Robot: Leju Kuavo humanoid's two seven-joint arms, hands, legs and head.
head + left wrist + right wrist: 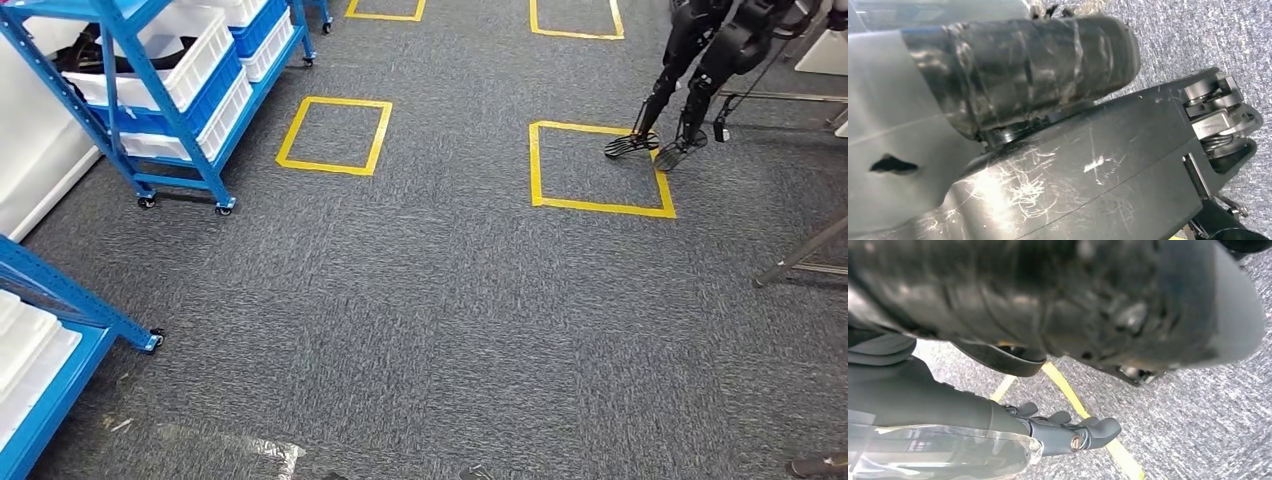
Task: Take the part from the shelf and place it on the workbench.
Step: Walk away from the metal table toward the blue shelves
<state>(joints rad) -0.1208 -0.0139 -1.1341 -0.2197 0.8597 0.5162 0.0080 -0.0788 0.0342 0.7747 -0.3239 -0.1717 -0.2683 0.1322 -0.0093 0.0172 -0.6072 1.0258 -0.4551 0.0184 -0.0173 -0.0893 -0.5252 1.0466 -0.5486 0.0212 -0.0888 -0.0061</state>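
Note:
A blue wheeled shelf (170, 120) stands at the far left, stacked with white bins (200, 50). Something dark (85, 50) lies in the upper bin; I cannot tell what it is. A second blue shelf (60, 300) with white bins is close on my left. My left hand (1023, 65) hangs by my side; its tape-wrapped thumb shows, and its fingers are hidden. My right hand (1068, 432) also hangs over the carpet, its dark fingers (1098, 430) loosely apart and holding nothing.
Grey carpet carries yellow taped squares (335, 135), (598, 168). Another dark humanoid robot (700, 70) stands at the far right on one square's edge. A metal stand leg (800, 260) juts in at the right. A yellow tape line (1073, 400) runs under my right hand.

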